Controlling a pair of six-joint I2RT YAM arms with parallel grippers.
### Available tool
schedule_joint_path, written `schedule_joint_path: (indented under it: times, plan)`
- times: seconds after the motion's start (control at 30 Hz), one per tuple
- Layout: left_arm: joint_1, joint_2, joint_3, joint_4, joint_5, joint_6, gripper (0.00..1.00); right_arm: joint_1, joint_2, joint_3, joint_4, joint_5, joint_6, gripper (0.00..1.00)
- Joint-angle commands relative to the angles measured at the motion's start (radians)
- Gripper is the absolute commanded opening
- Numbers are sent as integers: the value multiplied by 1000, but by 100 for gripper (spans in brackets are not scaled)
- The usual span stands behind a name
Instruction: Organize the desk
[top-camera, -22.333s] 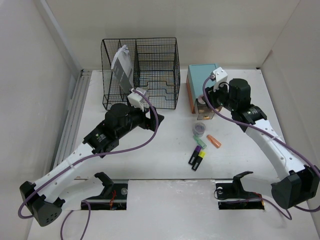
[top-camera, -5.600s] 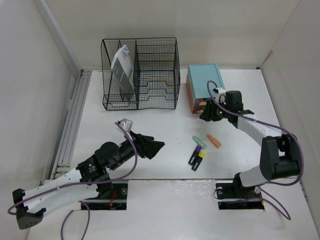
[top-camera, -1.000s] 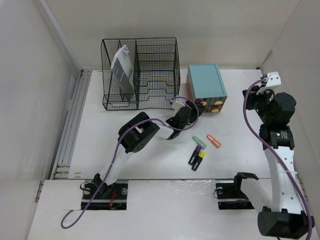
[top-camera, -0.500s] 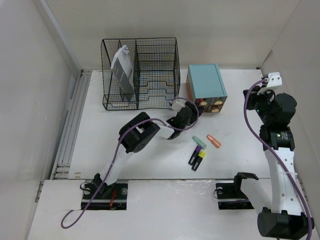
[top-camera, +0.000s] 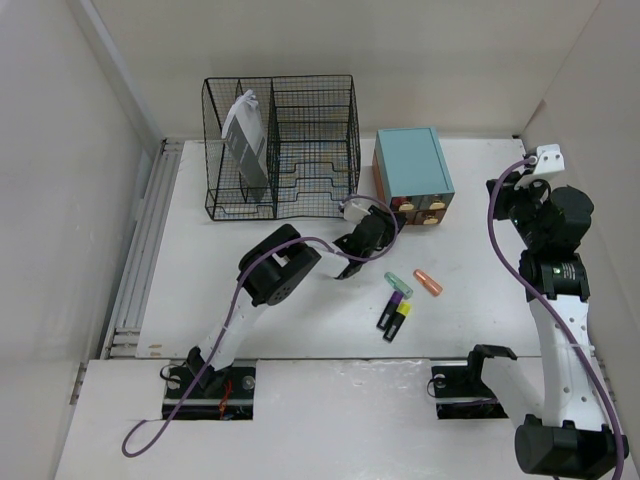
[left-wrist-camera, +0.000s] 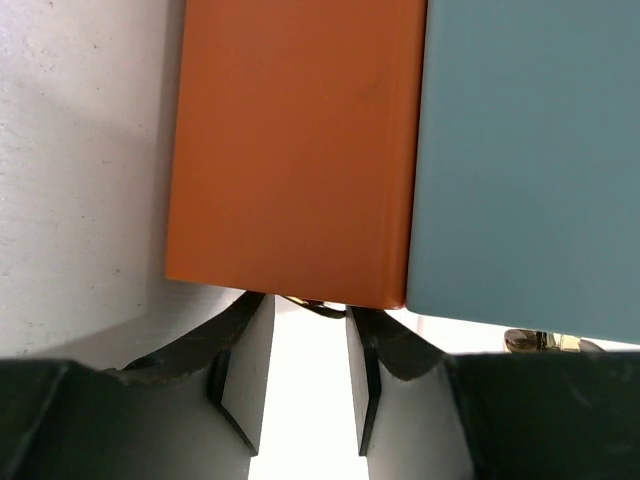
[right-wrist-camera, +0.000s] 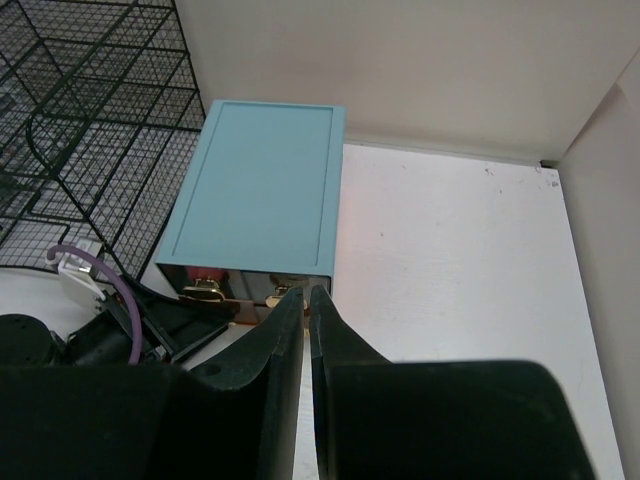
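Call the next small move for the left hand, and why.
Probably pull the left hand back to open the teal drawer box's lower drawer. Its fingers have closed at the box's orange side corner, most likely on the handle, while highlighters lie loose on the desk. The right hand is shut, off to the box's right.

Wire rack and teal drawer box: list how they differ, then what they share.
The wire rack is black open mesh; the teal drawer box is solid, with an orange side. The rack is wider than the box. The rack shows a grey packet inside; the box shows something red through its clear front. Both stand at the far end of the desk.
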Motion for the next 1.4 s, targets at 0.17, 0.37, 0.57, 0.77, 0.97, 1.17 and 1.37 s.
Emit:
schedule_joint_path:
  times: [0.17,0.37,0.57,0.77,0.97,1.17,1.37]
  plan:
    - [-8,-25,-2,45,-29,5,22,-7,-13,1,37,12,13,12]
    - [-37,-43,-62,117,-16,-13,21,-7,-13,1,37,12,13,12]
    - [-67,-63,-97,153,4,-13,21,-7,-13,-9,37,12,13,12]
    - [-100,-92,-131,188,22,-2,21,-7,-13,-9,37,21,13,12]
    - [-142,-123,-203,238,22,-13,20,-7,-13,-9,37,21,13,12]
    - [-172,-143,-264,272,22,-22,20,-16,-13,-9,37,21,13,12]
    - [-192,-161,-288,295,22,-21,43,-16,-13,-9,37,21,13,12]
